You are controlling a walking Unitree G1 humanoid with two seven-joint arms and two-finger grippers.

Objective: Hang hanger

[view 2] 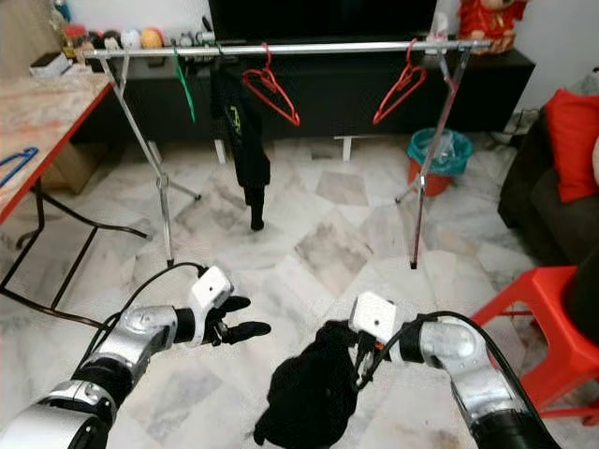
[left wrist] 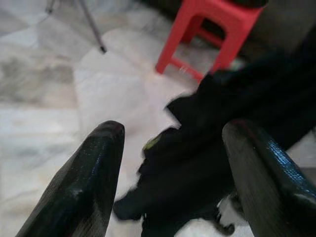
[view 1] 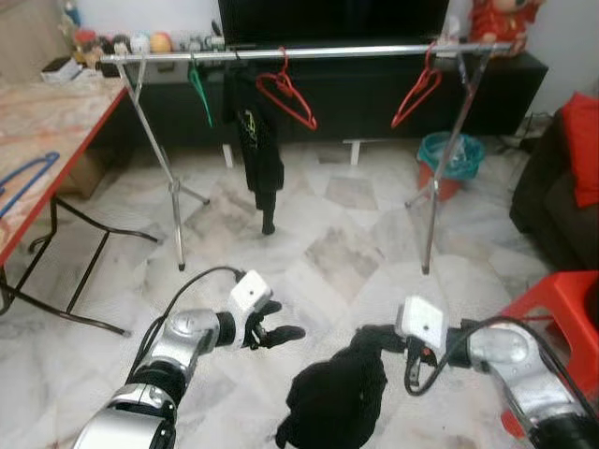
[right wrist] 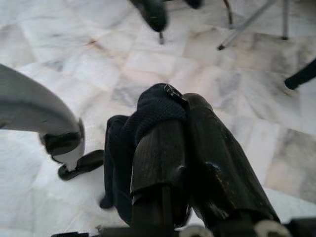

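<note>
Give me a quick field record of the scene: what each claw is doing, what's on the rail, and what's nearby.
right claw: shut on black garment, held low over the floor
left claw: open, beside the garment, apart from it
rail: holds green hanger, black hanging garment, two red hangers
nearby: red stool on the right, table on the left

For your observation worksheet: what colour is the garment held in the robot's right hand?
Black. The garment hangs from the right hand; the right eye view shows it best.
</note>
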